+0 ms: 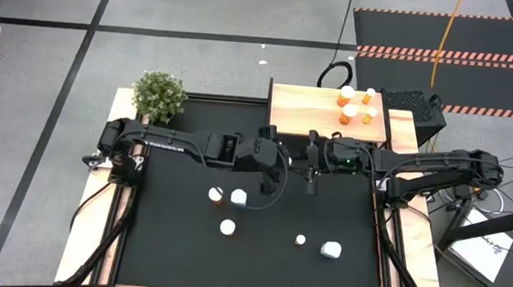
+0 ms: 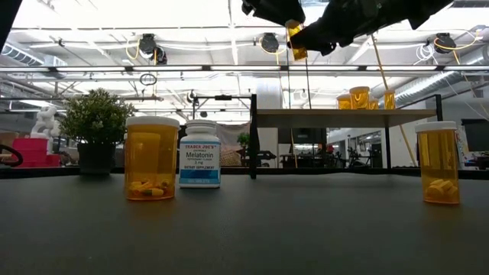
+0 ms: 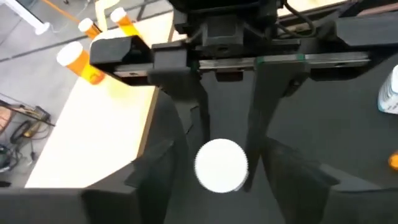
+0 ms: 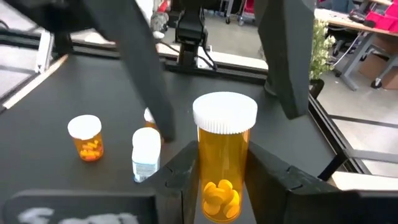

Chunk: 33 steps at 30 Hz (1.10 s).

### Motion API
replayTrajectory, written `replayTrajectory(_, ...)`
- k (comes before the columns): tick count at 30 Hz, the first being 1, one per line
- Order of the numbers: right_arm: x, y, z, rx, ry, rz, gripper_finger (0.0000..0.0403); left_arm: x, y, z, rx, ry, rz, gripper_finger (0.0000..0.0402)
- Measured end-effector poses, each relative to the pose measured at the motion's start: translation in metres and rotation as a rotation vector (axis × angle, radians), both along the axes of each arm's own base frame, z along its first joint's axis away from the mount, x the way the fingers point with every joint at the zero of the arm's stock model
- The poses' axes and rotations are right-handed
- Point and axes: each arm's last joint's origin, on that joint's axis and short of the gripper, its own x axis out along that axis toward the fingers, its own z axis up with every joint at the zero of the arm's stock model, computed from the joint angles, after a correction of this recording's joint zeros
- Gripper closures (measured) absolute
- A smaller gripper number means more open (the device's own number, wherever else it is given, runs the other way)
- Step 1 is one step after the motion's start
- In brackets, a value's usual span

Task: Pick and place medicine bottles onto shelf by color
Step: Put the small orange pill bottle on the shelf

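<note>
Amber, white-capped bottle [image 4: 222, 168] hangs upright above the black mat [image 1: 175, 247], clamped between the fingers of the right gripper [image 4: 224, 183], which press on both sides of it. The left gripper [image 3: 221, 186] meets it mid-table from the opposite side, its fingers spread wide around the same bottle and clear of the cap. Seen from above, the two grippers come together just in front of the shelf [image 1: 309, 111]. In the low view the bottle shows high over the table, above the level of the shelf top.

Four amber bottles [image 1: 351, 112] stand clustered at the shelf's right end, apart from the grippers. Five loose bottles [image 1: 228, 227] remain on the mat in front of the arms. An amber one [image 2: 151, 156] with pills inside stands just beside a white one with a blue label [image 2: 200, 153]. Another amber one [image 2: 438, 162] stands well apart, to the right in the low view. A potted plant [image 1: 159, 95] sits at the table's far left corner.
</note>
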Motion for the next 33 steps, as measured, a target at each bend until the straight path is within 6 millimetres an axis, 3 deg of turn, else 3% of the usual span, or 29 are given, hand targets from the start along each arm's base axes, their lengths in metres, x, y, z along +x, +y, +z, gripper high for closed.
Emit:
replayTrajectory(6,-0.002,0.0,0.002,0.011,-0.009,-0.004,0.0299,-0.01,-0.01,0.014,-0.017,-0.039,-0.008,0.0109)
replayTrajectory(13,-0.01,0.001,0.012,0.054,-0.051,-0.017,0.0299,-0.026,-0.017,0.028,-0.045,-0.043,0.0,0.012)
replayTrajectory(22,-0.022,0.001,0.03,0.156,-0.16,-0.039,0.03,-0.02,-0.014,-0.001,-0.081,-0.055,0.051,0.0161)
replayTrajectory(33,-0.021,0.001,0.034,0.16,-0.206,-0.036,0.03,-0.01,-0.004,-0.032,-0.151,-0.219,0.059,0.015)
